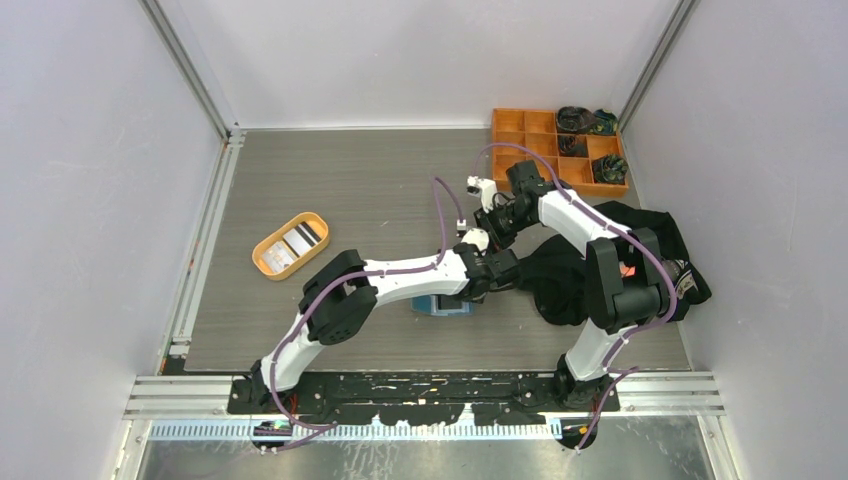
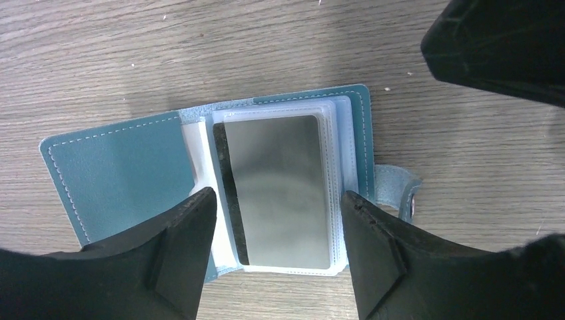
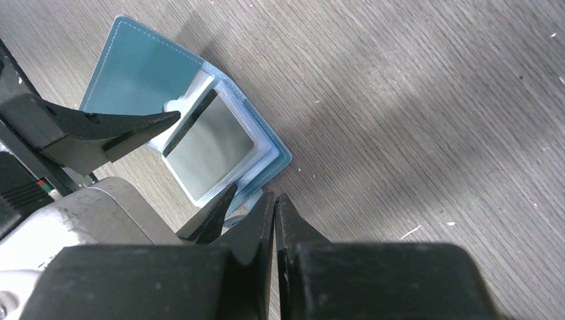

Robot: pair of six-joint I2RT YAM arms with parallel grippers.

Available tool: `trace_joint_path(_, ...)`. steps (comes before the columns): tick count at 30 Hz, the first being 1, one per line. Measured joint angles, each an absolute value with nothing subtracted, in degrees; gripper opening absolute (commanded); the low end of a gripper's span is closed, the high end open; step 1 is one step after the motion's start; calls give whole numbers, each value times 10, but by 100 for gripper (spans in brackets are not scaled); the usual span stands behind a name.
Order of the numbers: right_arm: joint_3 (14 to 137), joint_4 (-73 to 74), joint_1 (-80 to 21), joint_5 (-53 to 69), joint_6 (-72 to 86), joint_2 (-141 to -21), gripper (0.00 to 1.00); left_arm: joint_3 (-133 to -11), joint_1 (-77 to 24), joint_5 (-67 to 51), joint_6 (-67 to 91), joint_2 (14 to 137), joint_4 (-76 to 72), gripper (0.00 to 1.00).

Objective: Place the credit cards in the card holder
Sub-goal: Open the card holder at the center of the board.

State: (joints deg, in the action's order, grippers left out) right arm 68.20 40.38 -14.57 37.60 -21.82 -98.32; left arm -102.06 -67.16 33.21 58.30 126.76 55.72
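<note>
The blue card holder (image 2: 120,173) lies open on the table, its clear pockets up. A grey credit card (image 2: 280,187) with a dark stripe lies at the top pocket; I cannot tell whether it is inside or on top. My left gripper (image 2: 278,197) is open just above it, a finger on each side of the card. The holder (image 3: 133,67) and card (image 3: 210,143) also show in the right wrist view. My right gripper (image 3: 274,200) is shut and empty, beside the holder's snap tab. More cards (image 1: 300,240) lie in the orange oval tray (image 1: 268,262). In the top view the left arm partly hides the holder (image 1: 440,305).
An orange compartment box (image 1: 540,125) with dark items stands at the back right. A black cloth (image 1: 570,285) lies under the right arm. The right gripper's dark body (image 2: 493,47) hangs close over the holder's far right corner.
</note>
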Motion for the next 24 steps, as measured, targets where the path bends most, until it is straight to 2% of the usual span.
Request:
trace_joint_path(4,683,404,-145,376,-218,-983,10,-1021,-671,330,580,1268,557,70)
trace_joint_path(7,683,404,-145,376,-218,-984,10,-1021,-671,328,577,1268,557,67)
trace_joint_path(10,683,406,-145,375,-219,-984,10,-1021,-670,325,576,1268,555,49)
trace_joint_path(14,683,410,-145,374,-219,-989,10,-1021,-670,325,567,1269,562,36)
trace_joint_path(17,684,413,-145,375,-219,-993,10,-1018,-670,327,559,1269,566,32)
trace_joint_path(24,687,419,-149,385,-219,-994,10,-947,-670,329,515,1226,525,30)
